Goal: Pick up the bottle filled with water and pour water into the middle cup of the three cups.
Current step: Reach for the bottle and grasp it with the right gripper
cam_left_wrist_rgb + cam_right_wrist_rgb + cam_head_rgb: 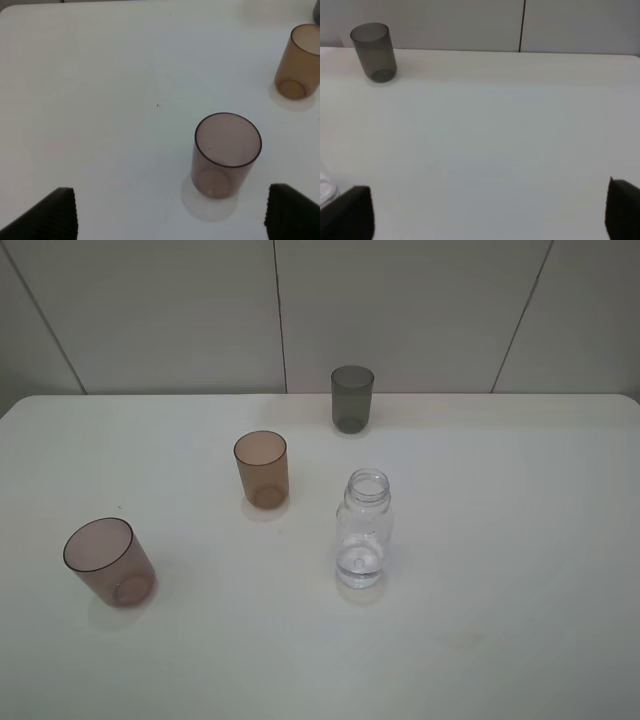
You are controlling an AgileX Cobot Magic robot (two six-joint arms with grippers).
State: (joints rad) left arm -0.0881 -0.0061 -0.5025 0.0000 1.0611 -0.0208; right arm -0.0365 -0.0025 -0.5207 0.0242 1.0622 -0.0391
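The clear bottle (pixel 363 530) stands upright and uncapped right of the table's centre, with a little water at its bottom. The three cups run in a diagonal line: the pinkish-mauve cup (pixel 108 562) at front left, the amber-brown middle cup (pixel 262 469) and the dark grey cup (pixel 352 398) at the back. No arm shows in the exterior high view. My left gripper (pixel 170 220) is open and looks at the mauve cup (pixel 225 155), with the amber cup (pixel 299 62) beyond it. Empty too, my open right gripper (pixel 487 215) faces bare table, with the grey cup (pixel 373 52) off at the far left.
Everything stands on a white table (pixel 500 540) with a pale panelled wall (pixel 400 310) behind its far edge. A clear sliver, probably the bottle, shows beside one right fingertip (pixel 350 212).
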